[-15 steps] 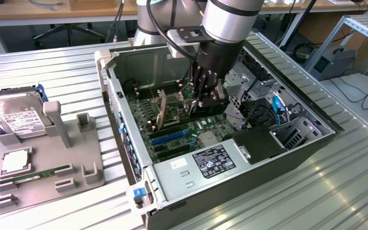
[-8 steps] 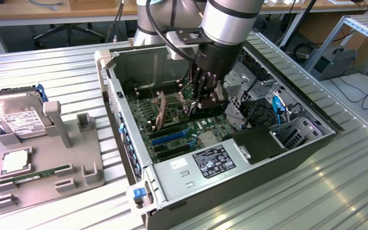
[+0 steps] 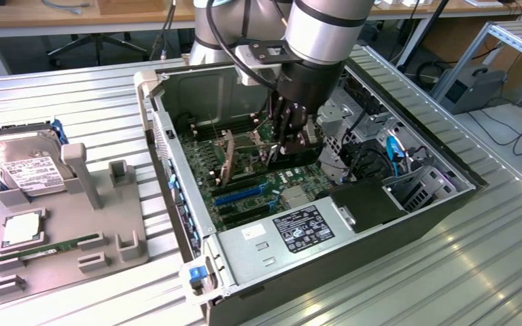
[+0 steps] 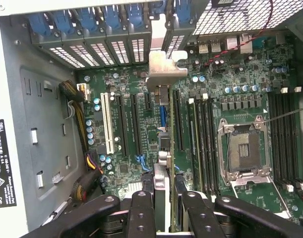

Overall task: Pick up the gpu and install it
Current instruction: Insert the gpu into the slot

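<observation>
- The gripper (image 4: 164,201) was clenched on the gpu (image 4: 162,171). One dark finger (image 4: 141,213) lay on each flat face, so the thin card was held edge-on to the wrist camera, probably to keep it from tipping sideways.
- In the exterior view the gripper (image 3: 288,136) reached down into the open computer case (image 3: 334,272), carrying the gpu (image 3: 293,160) upright over the middle of the board.
- The silver bracket (image 4: 165,67) at the card's end pointed toward the row of slot covers (image 4: 97,47) with blue latches. This orientation was probably chosen so that the bracket met the case's rear wall.
- The motherboard (image 4: 131,158) lay flat beneath the card. The card ran parallel to the white expansion slot (image 4: 108,124) and the dark slots beside it, in line with one of them. Whether its lower edge touched a slot could not be told.
- To one side of the card sat the black memory slots (image 4: 203,139) and, past them, the empty processor socket (image 4: 245,151).
- Well apart from the case, on the exterior view's left, a grey parts tray (image 3: 107,224) held a hard drive (image 3: 25,166) and a green memory stick (image 3: 48,250) in their own holders.
</observation>
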Motion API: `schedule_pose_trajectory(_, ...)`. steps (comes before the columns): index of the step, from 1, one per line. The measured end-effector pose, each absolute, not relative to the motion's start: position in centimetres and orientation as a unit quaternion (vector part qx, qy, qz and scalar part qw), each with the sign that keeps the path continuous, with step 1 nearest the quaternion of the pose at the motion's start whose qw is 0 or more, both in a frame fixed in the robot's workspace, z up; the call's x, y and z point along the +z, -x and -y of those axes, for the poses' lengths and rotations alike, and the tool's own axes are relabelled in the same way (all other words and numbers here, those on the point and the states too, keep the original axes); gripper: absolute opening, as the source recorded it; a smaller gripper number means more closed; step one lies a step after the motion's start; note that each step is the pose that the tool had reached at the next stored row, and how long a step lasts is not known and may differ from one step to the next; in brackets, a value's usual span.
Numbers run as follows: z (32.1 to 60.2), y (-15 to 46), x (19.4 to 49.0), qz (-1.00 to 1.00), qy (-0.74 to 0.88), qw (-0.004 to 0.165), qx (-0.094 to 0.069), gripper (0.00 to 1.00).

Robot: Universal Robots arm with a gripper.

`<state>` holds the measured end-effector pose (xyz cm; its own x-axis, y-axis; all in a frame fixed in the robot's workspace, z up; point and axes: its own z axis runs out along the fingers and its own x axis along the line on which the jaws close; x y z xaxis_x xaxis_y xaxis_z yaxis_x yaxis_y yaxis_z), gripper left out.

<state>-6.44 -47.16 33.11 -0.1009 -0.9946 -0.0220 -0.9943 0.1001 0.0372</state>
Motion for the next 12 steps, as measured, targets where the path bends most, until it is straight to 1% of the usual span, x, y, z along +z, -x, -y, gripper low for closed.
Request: schedule_pose_trajectory(12, 47.31, 6.93, 32.90, 0.742, -0.670, 0.004, -0.021, 0.27)
